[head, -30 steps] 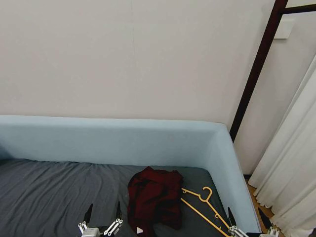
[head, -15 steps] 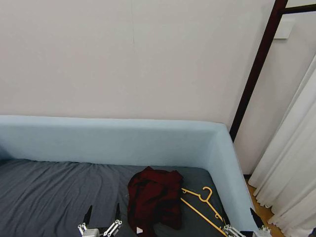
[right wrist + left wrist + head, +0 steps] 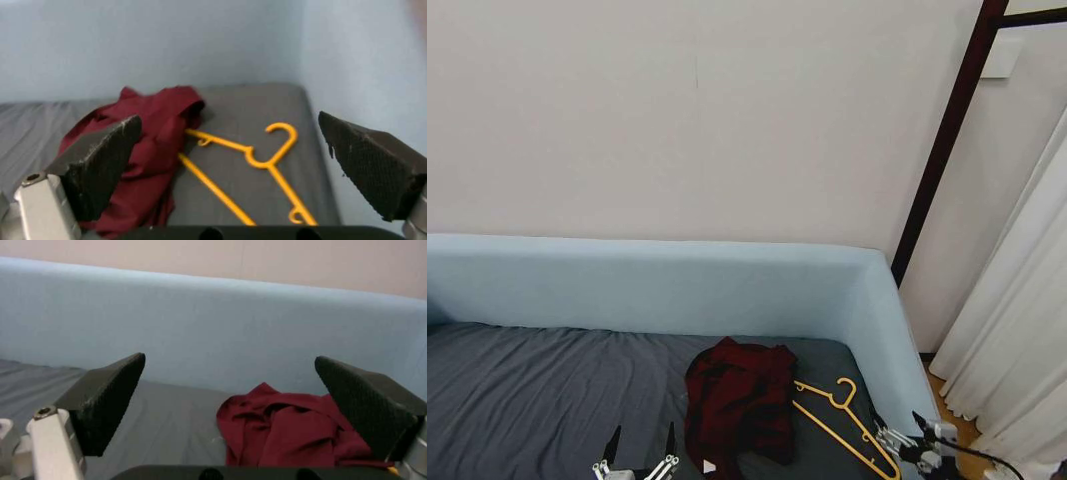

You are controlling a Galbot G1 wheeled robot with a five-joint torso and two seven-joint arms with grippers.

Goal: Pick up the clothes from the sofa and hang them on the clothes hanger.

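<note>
Jaws, left and right, gape empty; red garment (image 3: 739,400) touches yellow hanger (image 3: 259,161) on sofa (image 3: 647,285).

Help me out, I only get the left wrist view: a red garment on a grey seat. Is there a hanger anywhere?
Observer: Yes, a yellow hanger lies on the grey seat beside the red garment, toward the robot's right.
Operator: Is anything near it?
Observer: The right end effector hovers open beside it, at the sofa's right end.
Operator: Anything past that end?
Observer: A dark upright post stands there, against the wall.
</note>
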